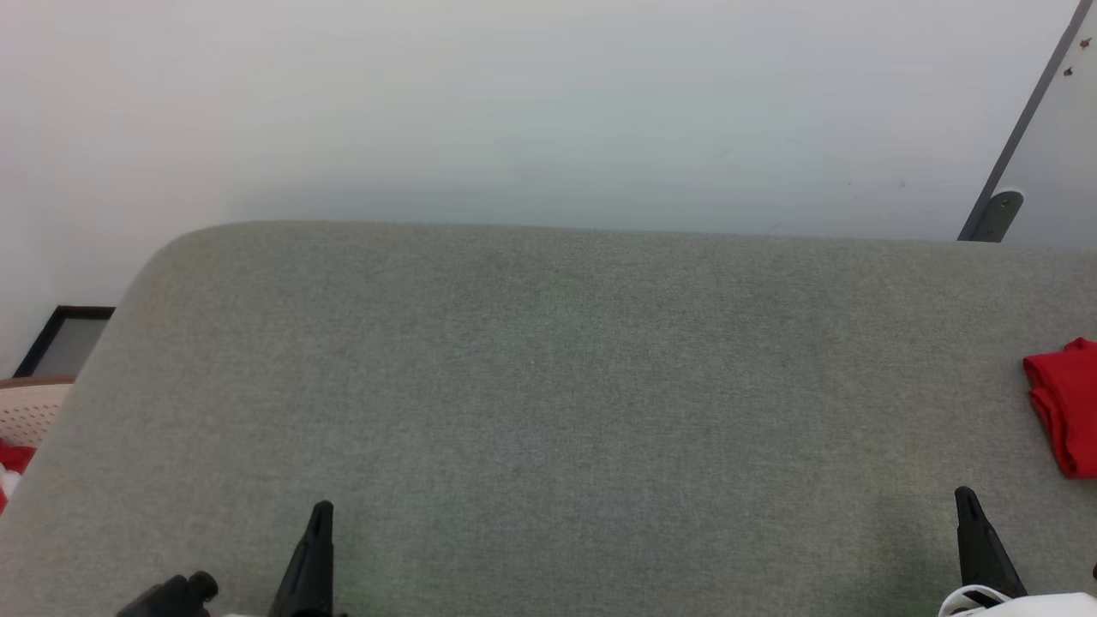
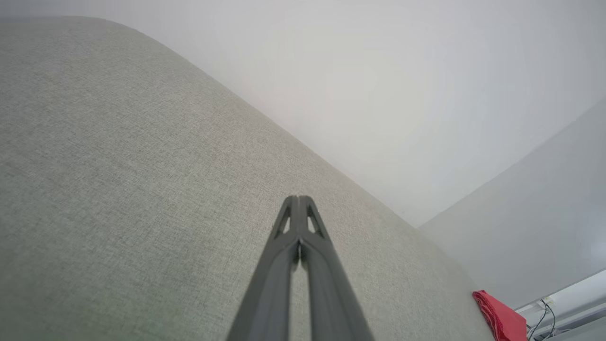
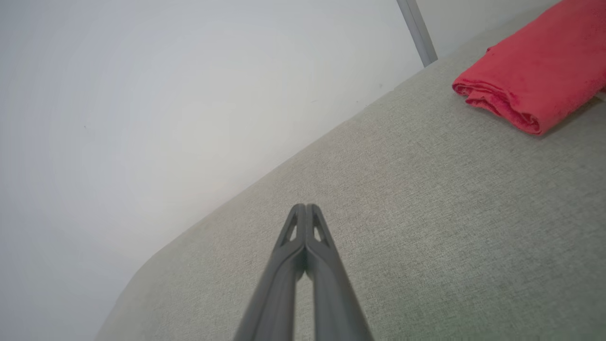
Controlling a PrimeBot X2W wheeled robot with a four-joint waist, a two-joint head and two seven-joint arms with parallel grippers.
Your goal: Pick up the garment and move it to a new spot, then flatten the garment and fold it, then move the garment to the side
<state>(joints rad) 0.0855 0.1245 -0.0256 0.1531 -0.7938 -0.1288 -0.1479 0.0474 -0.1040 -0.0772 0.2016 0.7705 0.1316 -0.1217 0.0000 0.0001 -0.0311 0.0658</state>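
A big grey cloth-covered counter (image 1: 548, 386) stands against a plain white wall (image 1: 514, 103). Both arms sit low at the near edge, pointing away. The left gripper (image 1: 320, 509) and right gripper (image 1: 966, 495) are pinched tight, with nothing in them. The garment (image 1: 1067, 403), red and folded, lies at the counter's right side, past the right gripper and not touching it.
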